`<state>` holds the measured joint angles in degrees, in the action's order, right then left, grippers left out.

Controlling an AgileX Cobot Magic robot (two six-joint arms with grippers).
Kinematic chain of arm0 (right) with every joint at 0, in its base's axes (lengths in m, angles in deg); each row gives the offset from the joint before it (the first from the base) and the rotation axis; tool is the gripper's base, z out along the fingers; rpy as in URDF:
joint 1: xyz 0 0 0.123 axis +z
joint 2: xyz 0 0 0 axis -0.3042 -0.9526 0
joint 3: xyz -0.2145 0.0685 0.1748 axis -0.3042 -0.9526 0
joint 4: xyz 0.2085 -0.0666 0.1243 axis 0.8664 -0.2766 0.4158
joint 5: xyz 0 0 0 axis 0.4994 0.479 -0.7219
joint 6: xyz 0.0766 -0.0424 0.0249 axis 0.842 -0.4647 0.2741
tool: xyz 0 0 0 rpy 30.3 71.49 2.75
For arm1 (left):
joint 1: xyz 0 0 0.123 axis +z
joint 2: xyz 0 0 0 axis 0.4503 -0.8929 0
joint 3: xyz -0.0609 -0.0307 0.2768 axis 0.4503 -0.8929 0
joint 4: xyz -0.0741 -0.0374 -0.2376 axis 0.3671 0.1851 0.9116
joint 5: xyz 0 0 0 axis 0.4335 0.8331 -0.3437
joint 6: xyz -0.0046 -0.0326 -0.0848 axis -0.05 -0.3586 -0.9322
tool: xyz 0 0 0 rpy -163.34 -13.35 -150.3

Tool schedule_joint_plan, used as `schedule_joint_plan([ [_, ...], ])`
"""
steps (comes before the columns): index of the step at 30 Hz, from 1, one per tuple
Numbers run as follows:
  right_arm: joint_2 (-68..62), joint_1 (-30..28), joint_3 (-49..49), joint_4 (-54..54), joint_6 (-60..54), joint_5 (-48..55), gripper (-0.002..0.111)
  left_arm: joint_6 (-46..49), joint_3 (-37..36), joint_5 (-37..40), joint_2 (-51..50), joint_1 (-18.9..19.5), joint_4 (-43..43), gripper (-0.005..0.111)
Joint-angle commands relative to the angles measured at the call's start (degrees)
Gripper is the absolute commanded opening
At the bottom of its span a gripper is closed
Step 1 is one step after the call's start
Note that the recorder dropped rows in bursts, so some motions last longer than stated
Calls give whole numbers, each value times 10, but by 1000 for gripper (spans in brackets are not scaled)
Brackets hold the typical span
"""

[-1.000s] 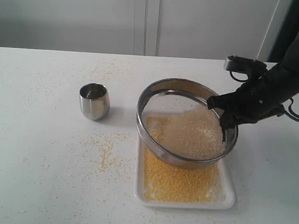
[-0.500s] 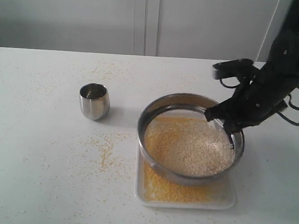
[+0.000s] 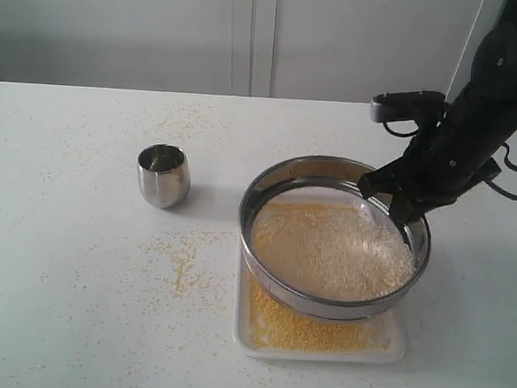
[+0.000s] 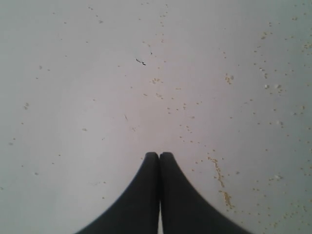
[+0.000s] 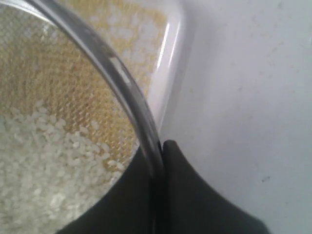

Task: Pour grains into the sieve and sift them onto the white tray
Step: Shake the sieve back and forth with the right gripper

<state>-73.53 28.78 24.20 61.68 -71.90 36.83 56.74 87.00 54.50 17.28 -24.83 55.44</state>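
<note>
Sieve [image 3: 322, 301] rim sits pinched in the barely parted right tool [image 5: 158, 148].

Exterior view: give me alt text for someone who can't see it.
The right pincer grips the rim of the sieve, holding it, whitish grains inside, over a white tray covered in yellow grains. A small steel cup stands apart on the grain-speckled white table.

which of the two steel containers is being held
The wide, shallow sieve: the right gripper pinches its rim above the white tray. The small steel cup stands alone on the table, untouched.
</note>
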Motion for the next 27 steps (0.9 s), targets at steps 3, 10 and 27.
schedule_joint_plan([
  [3, 11, -14, 16, 35, -10, 24, 0, -1, -4, 6, 5, 2, 3, 0],
  [10, 8, -37, 16, -38, 164, -1, 0, -1, -4, 6, 5, 2, 3, 0],
  [27, 0, 2, 28, -122, 181, 3, 0, -1, -4, 6, 5, 2, 3, 0],
])
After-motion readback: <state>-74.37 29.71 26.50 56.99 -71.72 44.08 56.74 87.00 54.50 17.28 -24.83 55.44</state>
